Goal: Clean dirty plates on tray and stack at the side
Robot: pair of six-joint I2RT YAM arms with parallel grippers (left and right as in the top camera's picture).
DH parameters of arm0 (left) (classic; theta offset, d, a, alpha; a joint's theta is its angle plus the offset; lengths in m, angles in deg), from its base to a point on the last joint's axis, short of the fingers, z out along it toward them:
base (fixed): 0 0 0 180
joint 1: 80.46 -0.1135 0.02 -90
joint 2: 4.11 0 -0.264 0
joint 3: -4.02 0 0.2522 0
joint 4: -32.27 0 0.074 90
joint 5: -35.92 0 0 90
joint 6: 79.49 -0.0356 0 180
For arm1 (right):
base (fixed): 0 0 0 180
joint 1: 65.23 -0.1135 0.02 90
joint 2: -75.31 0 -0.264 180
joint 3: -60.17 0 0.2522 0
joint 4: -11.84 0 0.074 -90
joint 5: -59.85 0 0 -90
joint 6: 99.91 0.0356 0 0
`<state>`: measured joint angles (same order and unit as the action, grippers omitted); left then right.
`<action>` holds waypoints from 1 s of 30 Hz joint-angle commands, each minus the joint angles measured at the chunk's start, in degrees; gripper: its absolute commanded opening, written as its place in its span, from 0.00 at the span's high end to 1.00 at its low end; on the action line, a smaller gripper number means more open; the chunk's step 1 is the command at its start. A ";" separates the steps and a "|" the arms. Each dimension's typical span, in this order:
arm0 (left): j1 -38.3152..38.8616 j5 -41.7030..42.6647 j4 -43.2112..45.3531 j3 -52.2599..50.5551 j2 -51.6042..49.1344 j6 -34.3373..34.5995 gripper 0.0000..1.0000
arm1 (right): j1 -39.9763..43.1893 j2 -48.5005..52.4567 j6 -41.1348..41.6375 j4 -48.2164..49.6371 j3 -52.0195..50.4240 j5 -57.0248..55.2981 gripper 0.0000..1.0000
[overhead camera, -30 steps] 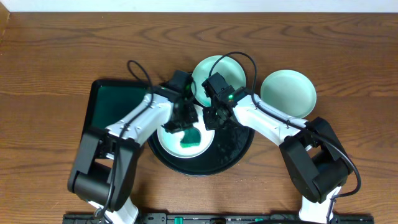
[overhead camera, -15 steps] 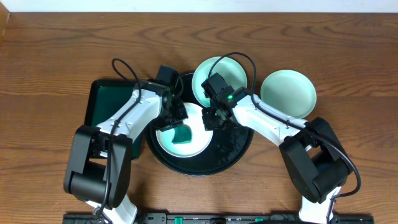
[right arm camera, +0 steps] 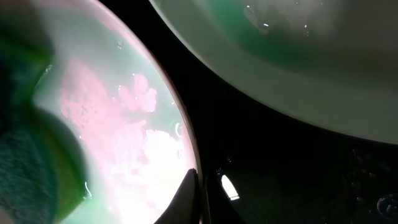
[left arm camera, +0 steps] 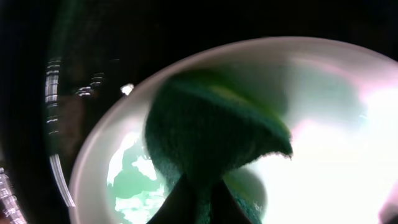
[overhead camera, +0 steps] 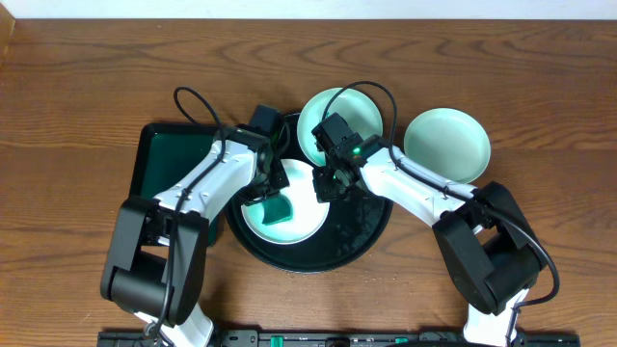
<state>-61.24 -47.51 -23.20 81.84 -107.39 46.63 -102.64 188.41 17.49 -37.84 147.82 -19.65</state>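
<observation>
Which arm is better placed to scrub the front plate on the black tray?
Left. The left end effector is shut on the green sponge, which lies in that plate. The right end effector pinches the plate's rim, so it looks better used for steadying.

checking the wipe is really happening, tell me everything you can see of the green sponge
The green sponge is dark green and fibrous on its scouring face, with a lighter yellow-green layer along one edge. It is bent, pinched between the fingers of the left gripper, and pressed down inside the wet, pale plate that lies on the black tray. Green smears show beside it.
</observation>
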 commanded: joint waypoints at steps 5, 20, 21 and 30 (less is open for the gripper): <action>-0.61 7.17 7.04 -1.62 -1.53 -3.15 0.93 | -0.07 0.48 -0.26 0.07 1.11 0.11 0.99; -11.63 -1.14 -12.33 18.10 2.54 -5.09 0.93 | -0.07 0.50 -0.26 0.13 1.11 0.09 0.99; -11.80 -0.81 -13.22 18.67 3.28 -5.49 0.93 | -0.07 0.48 -0.26 0.11 1.11 0.09 0.99; -21.64 -4.85 -19.15 19.50 12.24 -10.47 0.93 | -0.09 0.50 -0.26 0.13 1.11 0.09 0.88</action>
<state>-78.15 -48.43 -40.80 99.65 -96.38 38.87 -102.75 188.41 17.34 -37.66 148.52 -19.30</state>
